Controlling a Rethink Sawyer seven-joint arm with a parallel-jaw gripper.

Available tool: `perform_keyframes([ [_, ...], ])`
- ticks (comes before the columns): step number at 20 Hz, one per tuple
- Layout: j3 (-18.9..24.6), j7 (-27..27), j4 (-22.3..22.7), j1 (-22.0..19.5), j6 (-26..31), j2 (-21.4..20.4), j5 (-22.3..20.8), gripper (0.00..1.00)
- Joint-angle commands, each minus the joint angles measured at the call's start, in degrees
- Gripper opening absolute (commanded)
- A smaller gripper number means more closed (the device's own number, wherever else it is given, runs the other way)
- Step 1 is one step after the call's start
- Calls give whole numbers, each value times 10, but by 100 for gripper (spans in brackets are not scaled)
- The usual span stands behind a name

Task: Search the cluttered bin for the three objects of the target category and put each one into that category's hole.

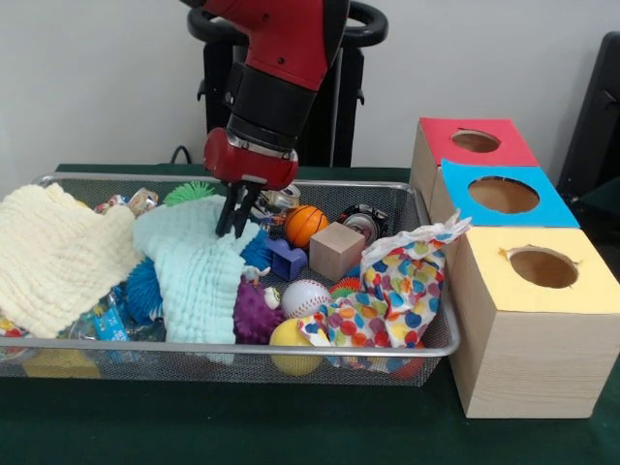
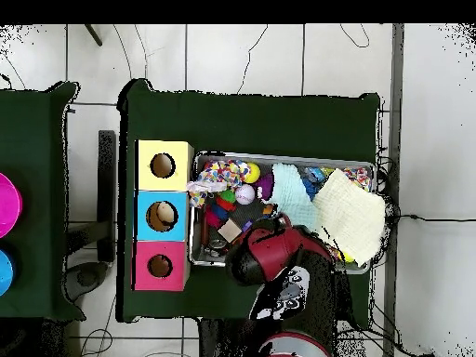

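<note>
Your gripper (image 1: pixel 235 225) points down into the wire bin (image 1: pixel 407 199), its black fingers drawn close together and pinching the top edge of the mint cloth (image 1: pixel 194 266). Just right of it lie the basketball (image 1: pixel 305 224), the blue block (image 1: pixel 287 260) and the wooden cube (image 1: pixel 336 250). Below and right sit the purple spiky ball (image 1: pixel 254 312) and the baseball (image 1: pixel 305 296). Left of it lies the yellow cloth (image 1: pixel 53 257). Far right stand the red (image 1: pixel 473 141), blue (image 1: pixel 504 195) and yellow (image 1: pixel 544 268) holes.
</note>
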Motion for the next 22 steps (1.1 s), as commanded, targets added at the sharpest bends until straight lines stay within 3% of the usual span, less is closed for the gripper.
perform_keyframes([
  [1, 64, 31, 22, -8, 23, 5, -10, 0],
  [6, 58, 33, 22, -3, 30, 7, -8, 0],
  [9, 83, 36, 36, -23, 24, -7, 0, 0],
  [13, 205, 15, 102, -113, 30, -45, 10, 0],
  [17, 300, 13, 150, -188, 20, -68, 11, 0],
  [20, 377, 10, 183, -248, 12, -71, 5, 0],
  [22, 406, 8, 193, -269, 9, -65, 1, 0],
])
